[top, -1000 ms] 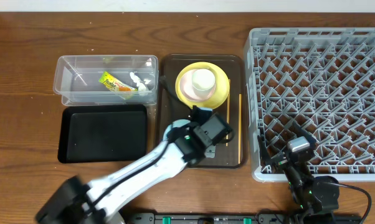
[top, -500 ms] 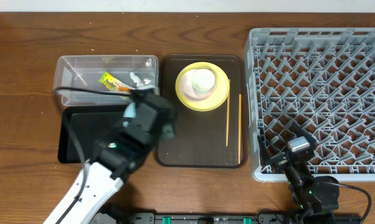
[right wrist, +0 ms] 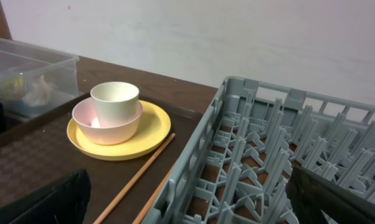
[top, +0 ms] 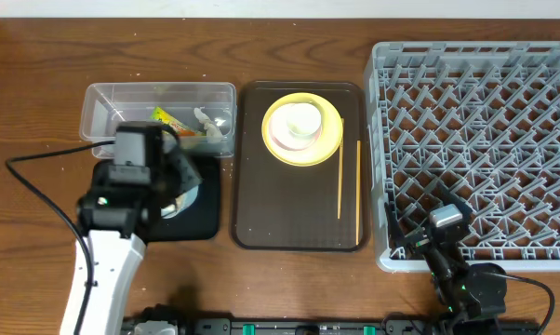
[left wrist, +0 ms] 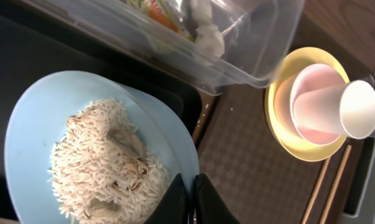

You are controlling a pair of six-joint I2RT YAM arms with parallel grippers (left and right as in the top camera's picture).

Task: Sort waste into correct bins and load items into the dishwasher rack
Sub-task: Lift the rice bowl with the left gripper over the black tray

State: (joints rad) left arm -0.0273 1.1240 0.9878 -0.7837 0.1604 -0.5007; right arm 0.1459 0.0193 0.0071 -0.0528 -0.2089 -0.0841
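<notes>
- Left gripper (left wrist: 190,198): clenched on the rim of the light blue bowl (left wrist: 32,124), with the rim pinched between its two fingers.
- The bowl hangs over the black tray (left wrist: 13,56). The rice (left wrist: 106,162) lies heaped in its middle, not yet tipped out.
- Procedure: bring the bowl's lower rim well inside the tray walls. Roll the wrist slowly so the grains slide rather than scatter. Hold the pinch firm, since the load sits away from the grip.
- Stay off the clear tub (left wrist: 250,37) just beside the tray; the wrapper (top: 173,121) and tissue (top: 206,123) lie inside it.
- Right gripper (top: 445,223): released, jaws wide, at the near edge of the dishwasher rack (top: 475,121).
- The bowl is clear of the tray floor. Overhead, the arm covers most of the bowl. The fingertips are visible near the wrist view's lower edge.
</notes>
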